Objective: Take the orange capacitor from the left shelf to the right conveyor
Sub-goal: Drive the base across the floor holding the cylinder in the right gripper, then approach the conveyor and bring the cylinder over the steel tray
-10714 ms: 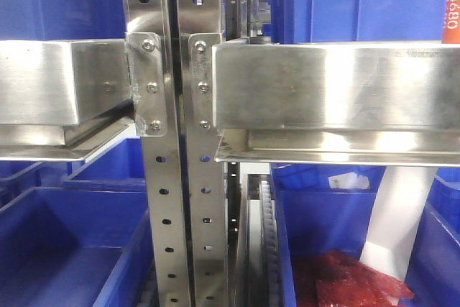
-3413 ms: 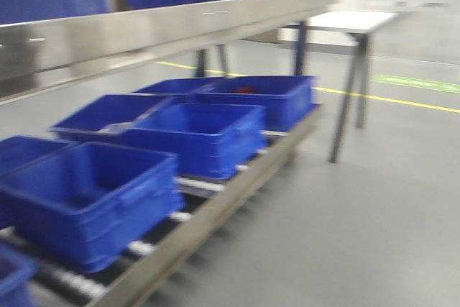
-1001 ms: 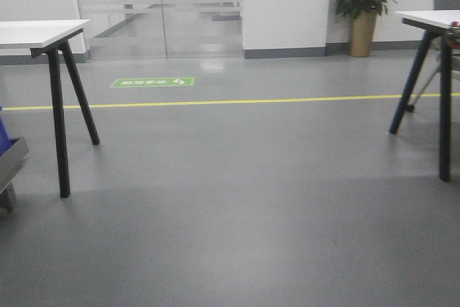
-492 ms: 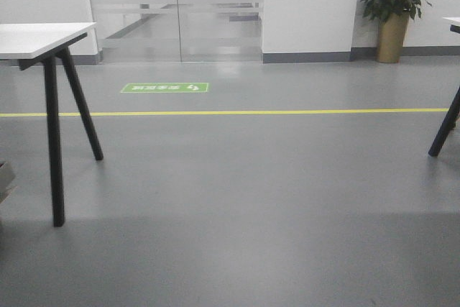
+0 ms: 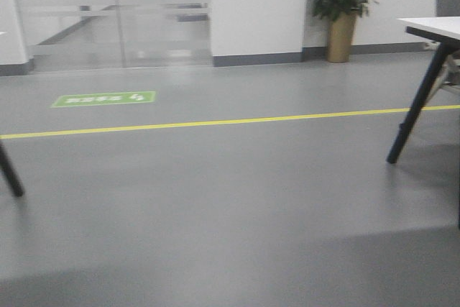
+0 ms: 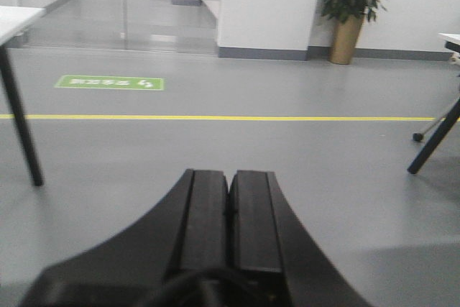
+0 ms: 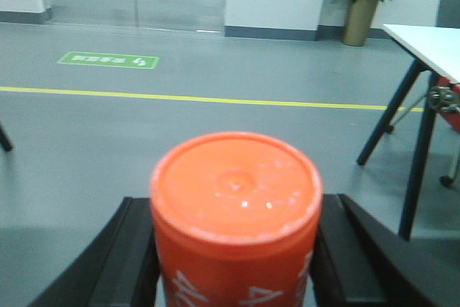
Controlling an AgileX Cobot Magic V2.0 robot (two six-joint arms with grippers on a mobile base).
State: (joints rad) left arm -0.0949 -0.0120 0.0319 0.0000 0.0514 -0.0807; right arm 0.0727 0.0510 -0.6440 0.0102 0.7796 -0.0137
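Right fingers (image 7: pixel 133 257) pinch capacitor (image 7: pixel 236 199) at its sides, left fingers (image 6: pixel 207 213) pressed together, empty; a base jolt could drop it onto the floor (image 5: pixel 237 199).

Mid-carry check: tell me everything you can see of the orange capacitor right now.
The orange capacitor is a smooth, glossy-looking orange cylinder, seen from its top end in the right wrist view. Its round top has a small central dimple, a raised rim with whitish scuffs, and light glints. White print shows on its side, cut off by the frame. It stands upright, pinched on both sides by the black fingers of the right gripper, over grey floor.
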